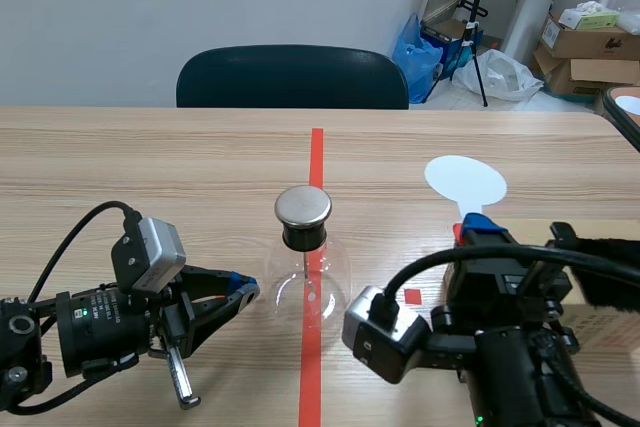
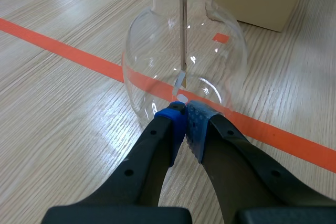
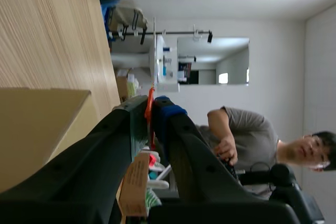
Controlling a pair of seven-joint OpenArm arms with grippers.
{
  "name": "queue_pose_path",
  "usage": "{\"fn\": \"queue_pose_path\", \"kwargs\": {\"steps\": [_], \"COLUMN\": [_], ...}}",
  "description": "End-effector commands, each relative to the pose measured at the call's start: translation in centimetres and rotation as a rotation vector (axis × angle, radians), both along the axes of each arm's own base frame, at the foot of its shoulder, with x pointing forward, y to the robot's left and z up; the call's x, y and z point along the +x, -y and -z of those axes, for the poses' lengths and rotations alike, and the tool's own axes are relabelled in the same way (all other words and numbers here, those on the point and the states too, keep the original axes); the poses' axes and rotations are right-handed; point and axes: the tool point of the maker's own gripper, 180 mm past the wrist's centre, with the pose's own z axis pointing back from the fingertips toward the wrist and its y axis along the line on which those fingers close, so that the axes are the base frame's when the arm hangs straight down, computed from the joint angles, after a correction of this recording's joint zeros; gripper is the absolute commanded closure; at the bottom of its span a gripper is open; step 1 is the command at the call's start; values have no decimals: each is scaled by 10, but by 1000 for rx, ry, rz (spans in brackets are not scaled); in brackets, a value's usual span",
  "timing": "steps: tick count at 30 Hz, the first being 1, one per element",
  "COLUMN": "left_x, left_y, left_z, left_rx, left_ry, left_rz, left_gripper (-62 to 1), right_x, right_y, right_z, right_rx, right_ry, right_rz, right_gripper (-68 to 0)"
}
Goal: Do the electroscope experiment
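The flask (image 1: 305, 282) stands in the middle of the table (image 1: 150, 167), right on the red line (image 1: 317, 157). It is clear and round, with a black plug (image 1: 304, 237) in its neck and a shiny metal cap (image 1: 303, 205) on top. In the left wrist view a thin rod (image 2: 182, 30) hangs down from the plug inside the flask, with small pale leaves (image 2: 180, 82) at its end.

The left claw (image 1: 240, 292) lies low on the table, just beside the flask. Its two fingers are closed together with nothing between them. The blue pads (image 2: 173, 121) sit right at the foot of the glass (I cannot tell if they touch it).

The right claw (image 1: 478, 225) is on the other side of the flask, a bit apart from it. It is closed on a paddle (image 1: 465, 182), which is white and round, and the round part sticks out past the claw, away from the robot. In the right wrist view a thin orange-red edge shows pinched between the pads (image 3: 165, 114). This claw is turned on its side.

A tan box (image 1: 600, 322) sits on the table next to the right arm. A dark chair (image 1: 290, 77) stands behind the table. A person (image 3: 247, 135) shows far off in the right wrist view.
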Motion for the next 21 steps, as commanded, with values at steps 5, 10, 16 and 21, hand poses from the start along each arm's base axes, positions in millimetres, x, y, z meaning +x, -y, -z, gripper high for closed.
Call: {"fn": "queue_pose_path", "kwargs": {"steps": [5, 10, 16, 21], "left_x": [3, 3, 3, 3], "left_y": [3, 3, 3, 3], "left_z": [-10, -10, -10, -10], "left_rx": [-36, -36, -36, -36], "left_ry": [20, 20, 20, 20], "left_rz": [0, 0, 0, 0], "left_gripper": [-31, -31, -31, -31], "right_x": [2, 2, 3, 2], "right_y": [15, 20, 11, -7], "right_z": [-6, -5, -6, -6], "right_rx": [6, 6, 5, 4], "right_ry": [21, 20, 22, 25], "right_rz": [79, 109, 61, -42], "right_gripper": [-11, -11, -11, -11]}}
